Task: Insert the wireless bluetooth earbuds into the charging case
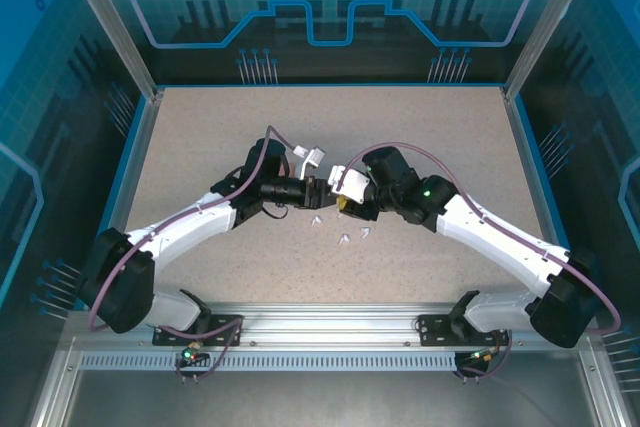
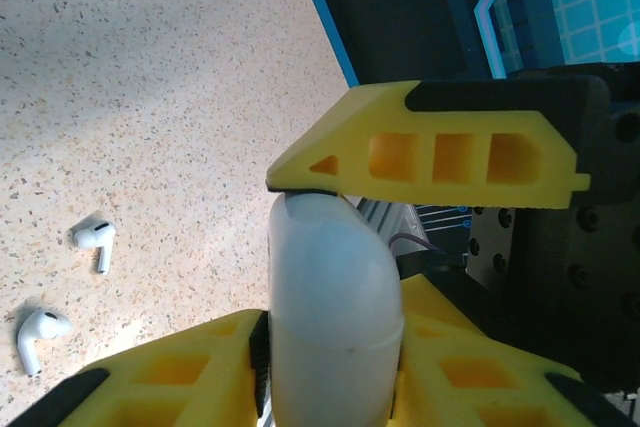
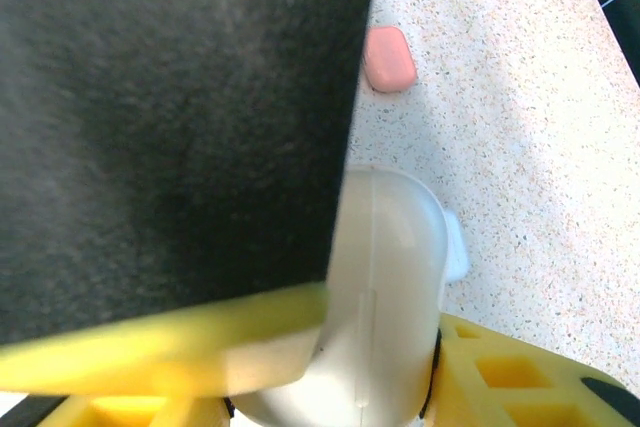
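The left arm [image 1: 190,222] and right arm [image 1: 495,235] have white shells, black joints, purple cables [image 1: 258,152] and yellow fingers [image 2: 450,152] with rectangular cut-outs.

From high behind the left gripper [image 1: 324,195] and right gripper [image 1: 348,203] we look down; both wrist cameras, very near, share the white charging case [image 2: 335,317] ahead.
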Robot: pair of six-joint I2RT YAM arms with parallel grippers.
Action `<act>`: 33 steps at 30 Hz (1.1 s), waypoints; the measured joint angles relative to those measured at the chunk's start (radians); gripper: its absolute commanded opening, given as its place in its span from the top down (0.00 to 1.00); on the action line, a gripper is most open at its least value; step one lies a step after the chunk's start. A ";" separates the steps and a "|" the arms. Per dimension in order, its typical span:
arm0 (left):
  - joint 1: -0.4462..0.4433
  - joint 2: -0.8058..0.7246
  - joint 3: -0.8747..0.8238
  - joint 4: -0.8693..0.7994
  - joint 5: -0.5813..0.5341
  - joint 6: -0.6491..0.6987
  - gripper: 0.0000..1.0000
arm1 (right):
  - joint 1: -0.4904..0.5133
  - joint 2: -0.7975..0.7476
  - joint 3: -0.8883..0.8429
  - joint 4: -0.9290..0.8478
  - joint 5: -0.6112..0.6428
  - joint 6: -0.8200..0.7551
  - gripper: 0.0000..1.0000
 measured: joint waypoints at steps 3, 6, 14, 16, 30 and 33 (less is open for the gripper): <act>0.000 0.000 0.000 0.000 -0.002 0.002 0.70 | 0.000 0.006 0.019 -0.025 -0.009 0.005 0.51; -0.005 -0.005 0.000 0.003 -0.003 0.005 0.71 | 0.000 0.010 0.038 -0.057 -0.013 0.022 0.37; -0.008 -0.108 -0.041 0.045 -0.064 0.049 0.80 | 0.001 -0.082 0.046 -0.108 -0.047 0.103 0.07; -0.008 -0.145 -0.072 0.086 -0.083 0.054 0.83 | 0.001 -0.138 0.045 -0.111 -0.069 0.126 0.06; -0.008 -0.312 -0.362 0.647 -0.172 0.132 0.94 | -0.072 -0.362 -0.103 0.185 -0.245 0.407 0.19; -0.008 -0.316 -0.385 0.778 -0.171 0.169 0.95 | -0.086 -0.327 -0.098 0.243 -0.301 0.446 0.18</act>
